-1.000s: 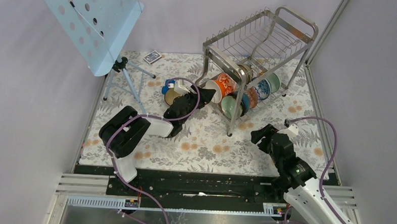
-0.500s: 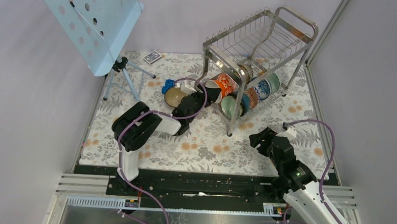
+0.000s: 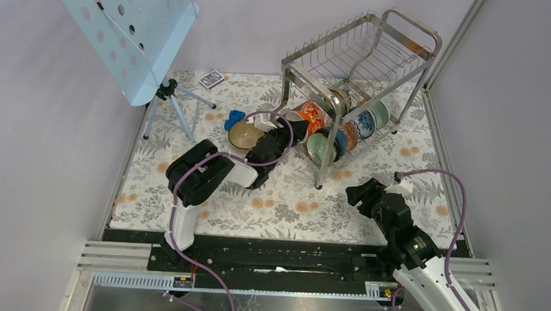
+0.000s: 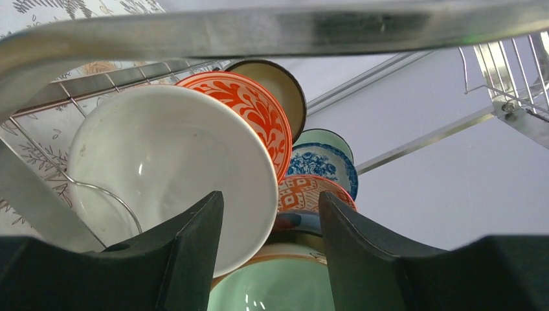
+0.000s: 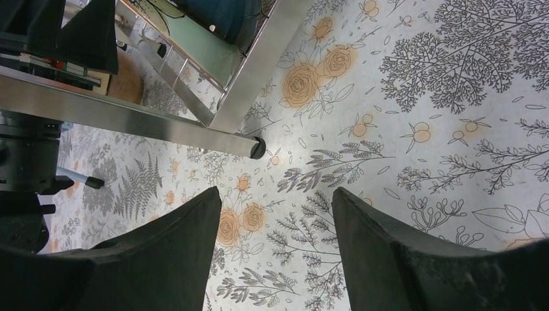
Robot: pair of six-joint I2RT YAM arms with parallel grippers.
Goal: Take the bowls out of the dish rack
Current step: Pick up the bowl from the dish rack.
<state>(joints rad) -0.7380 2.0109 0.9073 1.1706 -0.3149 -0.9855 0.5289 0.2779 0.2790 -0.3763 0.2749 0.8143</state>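
Note:
The steel dish rack (image 3: 376,44) stands at the back right. Its lower tier holds bowls on edge: a white bowl (image 4: 162,175), an orange-red patterned one (image 4: 256,110), a dark brown one (image 4: 278,81), a blue-and-white one (image 4: 324,165) and a pale green one (image 4: 285,288). My left gripper (image 3: 293,131) is open at the rack's left end, and the white bowl's rim lies between its fingers (image 4: 194,253). A tan-inside bowl (image 3: 245,134) sits on the mat. My right gripper (image 3: 359,194) is open and empty over the mat, near the rack's front leg (image 5: 243,97).
A pale blue perforated music stand (image 3: 124,30) on a tripod stands at the back left. A card deck (image 3: 211,78) and a small blue object (image 3: 234,116) lie on the floral mat. Walls close in on both sides.
My left arm has moved slightly right and its gripper has reached a little further into the rack's left end at the white bowl, uncovering more of the bowl on the mat. The right gripper shifted only slightly.

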